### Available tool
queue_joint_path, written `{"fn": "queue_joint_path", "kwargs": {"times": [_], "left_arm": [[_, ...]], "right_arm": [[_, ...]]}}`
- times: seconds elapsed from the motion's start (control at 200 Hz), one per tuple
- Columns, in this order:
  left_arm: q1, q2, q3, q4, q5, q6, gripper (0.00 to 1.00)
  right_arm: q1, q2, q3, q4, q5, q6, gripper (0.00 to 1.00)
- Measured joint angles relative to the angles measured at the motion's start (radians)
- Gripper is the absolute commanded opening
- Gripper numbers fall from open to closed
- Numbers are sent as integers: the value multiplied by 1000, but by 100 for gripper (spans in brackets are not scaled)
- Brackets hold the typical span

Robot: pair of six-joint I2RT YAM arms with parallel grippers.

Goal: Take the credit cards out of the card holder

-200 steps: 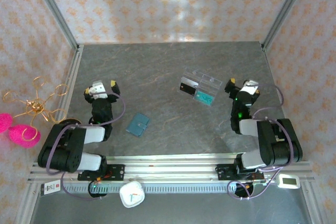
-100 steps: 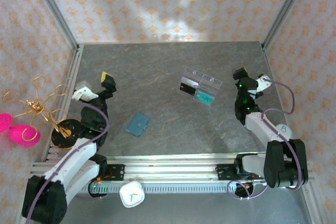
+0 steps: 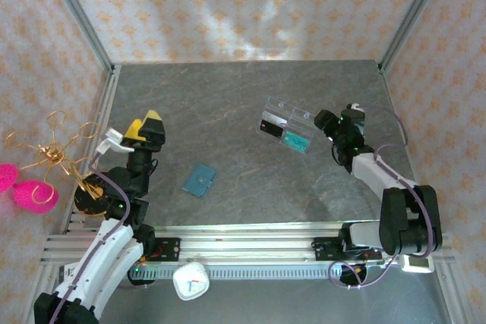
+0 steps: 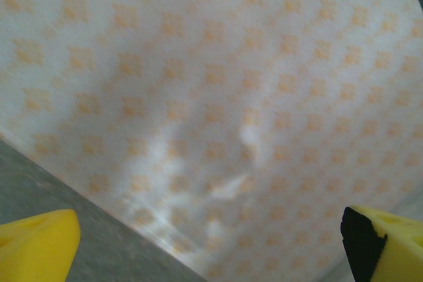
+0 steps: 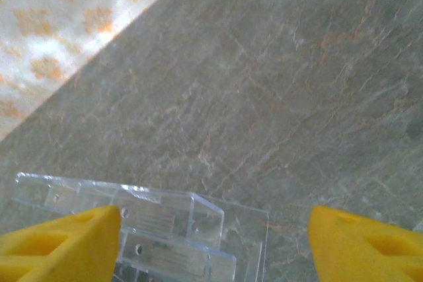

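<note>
card holder (image 3: 200,180): lies flat and folded shut on the grey desk (image 3: 228,96), clear of both arms; the top external view shows it.
credit cards: hidden, cannot tell them within the shut card holder.
left gripper (image 3: 144,124): up and to the left of the card holder, well apart from it, jaws wide apart and empty.
left wrist view: left fingertips (image 4: 33,246) cut off at the bottom corners, blurred patterned wall between them.
clear tray (image 3: 300,115): up and to the right of the card holder, with a black card (image 3: 269,123) and a teal-green card (image 3: 296,142).
right gripper (image 3: 328,125): beyond the tray from the card holder, just beside it, jaws apart, holding nothing.
right wrist view: right fingertips (image 5: 59,242) flank the tray's clear walls, its near part cut off, its cards hard to make out.
</note>
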Motion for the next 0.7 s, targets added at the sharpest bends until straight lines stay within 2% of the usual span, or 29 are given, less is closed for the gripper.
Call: {"fn": "queue_joint_path", "kwargs": {"times": [0.125, 0.275, 0.36, 0.556, 0.611, 0.701], "left_arm": [[0, 31, 0, 19, 113, -80, 99], [0, 54, 0, 61, 200, -158, 99], [0, 54, 0, 99, 244, -183, 92], [0, 55, 65, 31, 323, -161, 86], [0, 57, 89, 6, 345, -150, 86], [0, 57, 114, -36, 372, -135, 84]], "right_arm": [[5, 53, 14, -23, -28, -22, 68], [17, 86, 20, -32, -51, -41, 64], [24, 105, 26, -32, -59, -52, 62], [34, 163, 59, -31, -70, -72, 51], [39, 174, 74, -31, -70, -75, 44], [53, 197, 96, -28, -71, -97, 40]]}}
